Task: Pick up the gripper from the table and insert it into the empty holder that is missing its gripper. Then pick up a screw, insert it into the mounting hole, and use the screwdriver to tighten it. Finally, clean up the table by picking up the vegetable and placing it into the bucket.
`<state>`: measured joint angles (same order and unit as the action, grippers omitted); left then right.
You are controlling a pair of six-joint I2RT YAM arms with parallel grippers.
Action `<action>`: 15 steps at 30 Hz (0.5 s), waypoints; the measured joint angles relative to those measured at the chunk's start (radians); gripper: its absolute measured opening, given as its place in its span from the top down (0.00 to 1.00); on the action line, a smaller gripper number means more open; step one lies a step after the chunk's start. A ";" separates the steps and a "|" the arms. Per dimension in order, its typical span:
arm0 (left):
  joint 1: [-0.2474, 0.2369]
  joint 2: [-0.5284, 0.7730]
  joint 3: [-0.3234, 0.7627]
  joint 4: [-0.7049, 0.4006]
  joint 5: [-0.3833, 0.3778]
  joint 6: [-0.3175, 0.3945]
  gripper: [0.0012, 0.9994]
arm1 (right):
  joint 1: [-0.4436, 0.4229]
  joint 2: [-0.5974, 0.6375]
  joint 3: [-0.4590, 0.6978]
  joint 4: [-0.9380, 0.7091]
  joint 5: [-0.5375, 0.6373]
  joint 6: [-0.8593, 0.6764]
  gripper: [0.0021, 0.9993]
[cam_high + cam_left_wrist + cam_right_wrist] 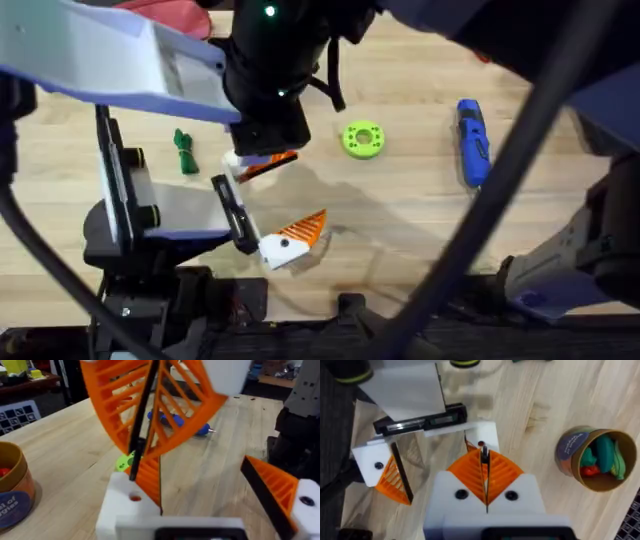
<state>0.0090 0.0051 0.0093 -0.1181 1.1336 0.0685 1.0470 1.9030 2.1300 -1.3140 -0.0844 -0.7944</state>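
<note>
My right gripper (485,482) reaches across the table and is shut on a small dark screw. The gripper, an orange wedge with a dark face, sits in the white holder (119,510) on my left arm's claw. My left gripper (265,205) stands open, the holder (233,160) on one side and an orange-tipped white block (292,240) on the other. The blue screwdriver (472,142) lies at the right. Left of the claw lies the dark green vegetable (185,152). The brown bucket (580,447) holds coloured toys.
A bright green disc with holes (362,139) lies between the grippers and the screwdriver. My right arm crosses the overhead view as a large dark shape from the upper right. Bare wood shows around the disc and toward the front edge.
</note>
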 joint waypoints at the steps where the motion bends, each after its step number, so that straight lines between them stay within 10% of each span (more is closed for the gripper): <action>1: 0.000 0.000 0.000 0.000 0.000 0.000 0.01 | 0.000 0.000 0.000 0.000 0.003 0.000 1.00; 15: 0.000 0.000 0.000 0.000 0.000 0.000 0.01 | 0.006 0.000 0.000 -0.020 0.010 0.000 1.00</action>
<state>0.0090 0.0051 0.0093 -0.1181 1.1336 0.0685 1.0530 1.9030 2.1300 -1.3338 -0.0746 -0.7944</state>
